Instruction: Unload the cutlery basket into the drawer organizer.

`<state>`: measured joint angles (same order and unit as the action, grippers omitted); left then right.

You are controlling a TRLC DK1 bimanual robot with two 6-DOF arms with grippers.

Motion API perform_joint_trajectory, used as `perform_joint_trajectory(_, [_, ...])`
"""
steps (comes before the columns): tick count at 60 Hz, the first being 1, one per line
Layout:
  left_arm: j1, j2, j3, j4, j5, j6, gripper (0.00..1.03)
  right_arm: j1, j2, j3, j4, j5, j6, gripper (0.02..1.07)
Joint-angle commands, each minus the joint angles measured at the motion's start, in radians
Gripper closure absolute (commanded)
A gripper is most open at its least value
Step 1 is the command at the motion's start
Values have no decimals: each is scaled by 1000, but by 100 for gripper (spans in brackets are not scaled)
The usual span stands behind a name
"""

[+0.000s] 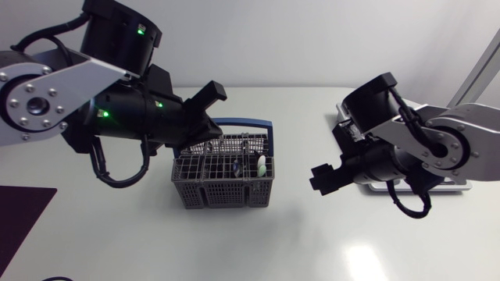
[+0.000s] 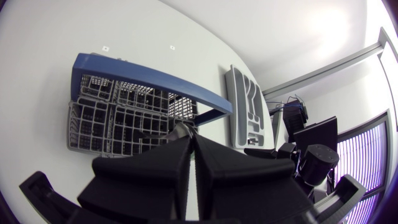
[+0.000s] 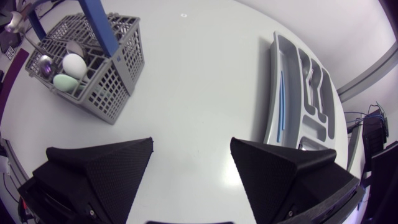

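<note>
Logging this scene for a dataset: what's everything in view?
basket: 1, grey with blue handle, table centre
utensils: at least 4 seen, white, mint, metal, in basket
organizer: 1, grey, right of basket
blue piece: 1, blue, in organizer's long slot
mat: 1, dark maroon, table's left edge
table: 1, white
left gripper: 1, black, shut, over basket
right gripper: 1, black, open, over bare table between basket and organizer
</note>
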<state>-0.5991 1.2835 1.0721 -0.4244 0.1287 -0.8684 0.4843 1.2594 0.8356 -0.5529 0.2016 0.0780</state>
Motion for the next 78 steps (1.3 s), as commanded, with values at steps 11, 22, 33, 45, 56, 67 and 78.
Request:
perform_joint_trajectory(11, [2,-41,38,-19,66,-29,99,25,-117,-23,36,-71,-11,17])
perform_joint_trajectory(22, [-1,-39,75,-42,88,-40,99,59,-164,-23,70,-107,-17,17])
perform_joint_trajectory(33, [-1,-15,150,-100,147,-60,99,109,-170,-3,102,-153,-11,17])
perform_joint_trajectory(45, [1,62,264,-174,238,-107,99,204,-166,19,162,-153,19,24])
perform_joint_trajectory(56, [-2,116,307,-195,272,-130,99,249,-135,57,199,-149,22,25])
perform_joint_trajectory(67, [-2,134,315,-197,296,-146,100,275,-91,82,240,-142,17,29])
perform_joint_trajectory(78, [2,148,324,-203,325,-153,99,300,-46,102,283,-139,17,41])
